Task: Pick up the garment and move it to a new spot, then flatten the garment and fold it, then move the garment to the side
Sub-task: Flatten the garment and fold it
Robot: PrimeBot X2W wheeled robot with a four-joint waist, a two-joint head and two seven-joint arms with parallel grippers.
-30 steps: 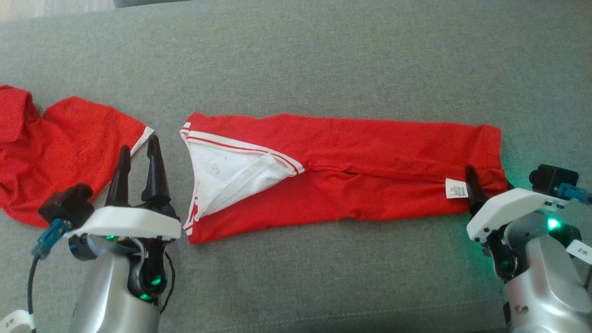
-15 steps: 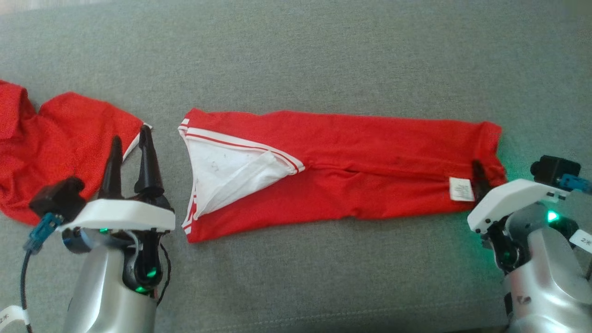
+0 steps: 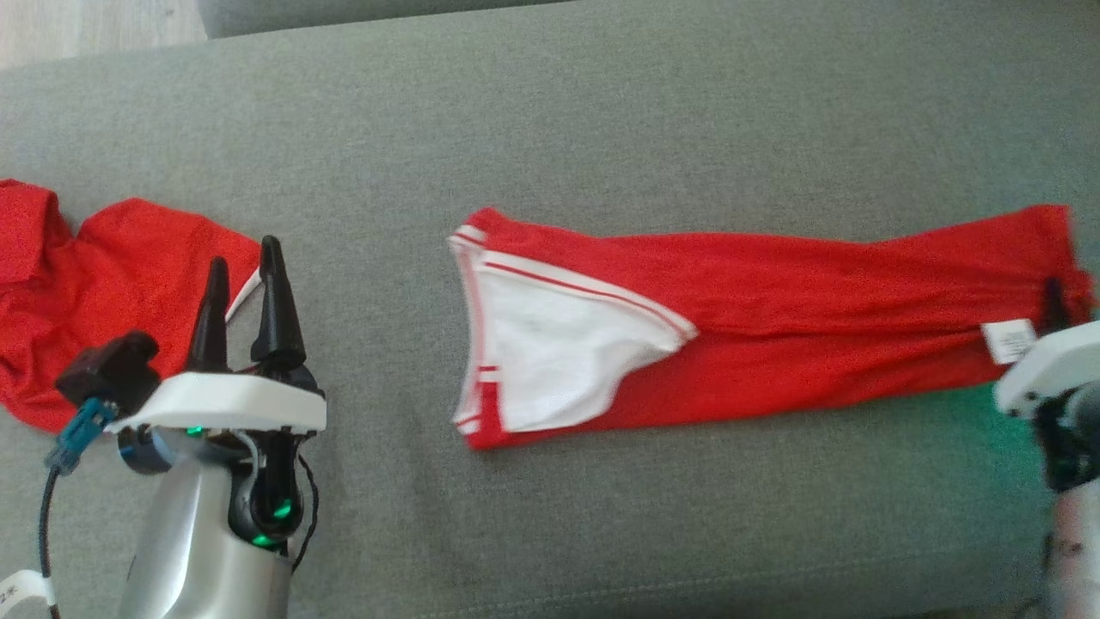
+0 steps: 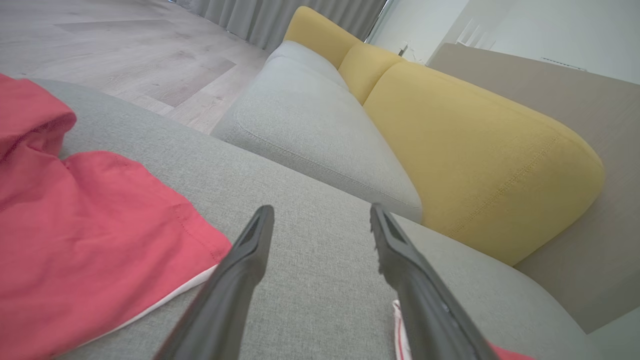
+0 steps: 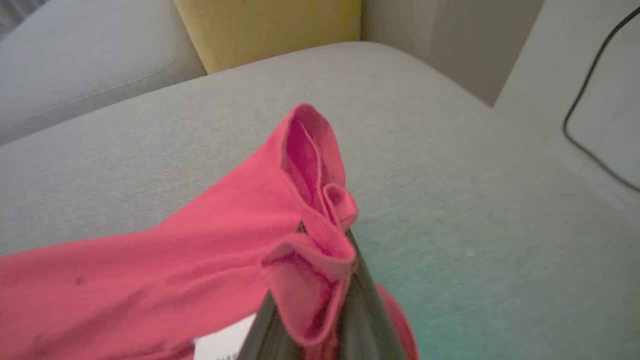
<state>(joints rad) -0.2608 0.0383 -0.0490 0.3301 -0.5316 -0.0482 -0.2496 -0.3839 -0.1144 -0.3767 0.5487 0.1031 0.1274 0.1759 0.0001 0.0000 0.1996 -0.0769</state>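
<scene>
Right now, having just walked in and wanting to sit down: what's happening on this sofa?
The robot's right gripper is shut on the label end of a long folded red garment with white trim, stretched across the grey sofa cushion. Its left gripper hangs open and empty beside a second, crumpled red garment.

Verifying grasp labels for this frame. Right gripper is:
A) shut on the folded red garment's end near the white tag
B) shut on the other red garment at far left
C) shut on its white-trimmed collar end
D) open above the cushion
A: in the right wrist view the right gripper has its fingers together, with fabric of the red garment bunched around them, right by the white tag.
</scene>
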